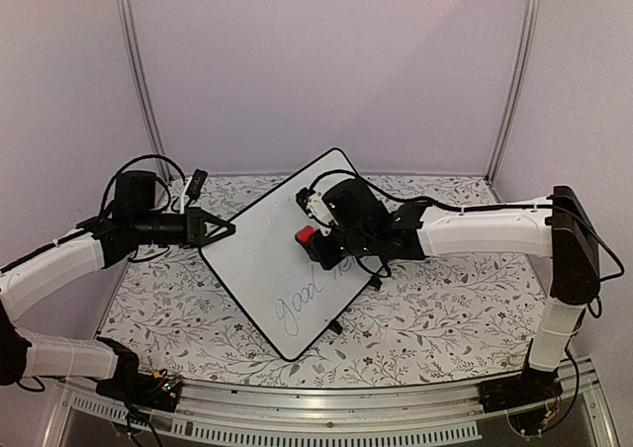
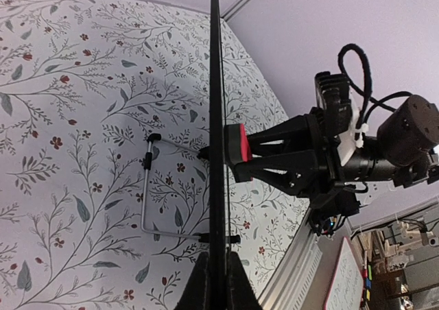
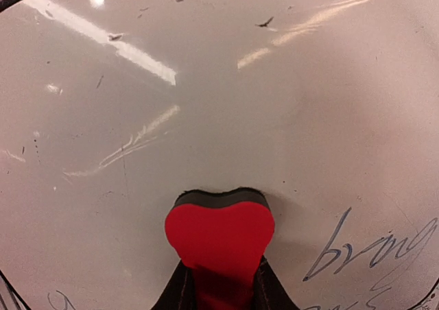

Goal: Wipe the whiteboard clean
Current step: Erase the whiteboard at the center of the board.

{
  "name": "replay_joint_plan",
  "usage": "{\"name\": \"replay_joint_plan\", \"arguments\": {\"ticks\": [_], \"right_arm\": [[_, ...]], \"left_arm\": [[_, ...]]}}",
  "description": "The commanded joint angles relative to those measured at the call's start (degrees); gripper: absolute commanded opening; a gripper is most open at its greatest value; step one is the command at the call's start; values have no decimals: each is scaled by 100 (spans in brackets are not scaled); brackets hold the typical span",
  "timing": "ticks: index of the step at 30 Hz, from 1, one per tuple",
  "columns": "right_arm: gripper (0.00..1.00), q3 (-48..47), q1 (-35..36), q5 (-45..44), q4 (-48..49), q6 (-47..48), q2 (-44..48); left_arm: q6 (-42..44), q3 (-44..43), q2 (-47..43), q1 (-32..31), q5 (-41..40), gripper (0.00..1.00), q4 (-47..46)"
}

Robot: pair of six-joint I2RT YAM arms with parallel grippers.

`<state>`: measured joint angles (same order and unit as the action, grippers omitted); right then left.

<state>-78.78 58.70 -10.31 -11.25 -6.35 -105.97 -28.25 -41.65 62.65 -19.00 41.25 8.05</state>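
Observation:
The whiteboard [image 1: 267, 254] stands tilted on the floral table with grey handwriting near its lower edge. My left gripper [image 1: 229, 229] is shut on the board's left edge; in the left wrist view the board [image 2: 216, 118] shows edge-on between my fingers [image 2: 217, 282]. My right gripper [image 1: 315, 239] is shut on the red eraser [image 1: 306, 235] and presses it against the board's face. In the right wrist view the eraser [image 3: 219, 231] touches the white surface [image 3: 206, 97], with handwriting [image 3: 370, 248] to its lower right.
A wire stand [image 2: 147, 193] props the board from behind. The floral tablecloth [image 1: 445, 299] covers the table. Pale walls and metal posts [image 1: 138, 71] enclose the back and sides. A metal rail [image 1: 326, 417] runs along the near edge.

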Motion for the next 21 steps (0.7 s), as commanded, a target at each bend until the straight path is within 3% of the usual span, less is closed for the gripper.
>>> {"name": "replay_joint_plan", "arguments": {"ticks": [1, 8, 21], "right_arm": [[0, -451, -112, -24, -95, 205, -344], [0, -706, -183, 44, -185, 257, -513], [0, 560, -183, 36, 74, -1, 99]], "left_arm": [[139, 60, -25, -40, 278, 0, -121], [136, 69, -53, -39, 269, 0, -123], [143, 59, -36, -38, 287, 0, -127]]}}
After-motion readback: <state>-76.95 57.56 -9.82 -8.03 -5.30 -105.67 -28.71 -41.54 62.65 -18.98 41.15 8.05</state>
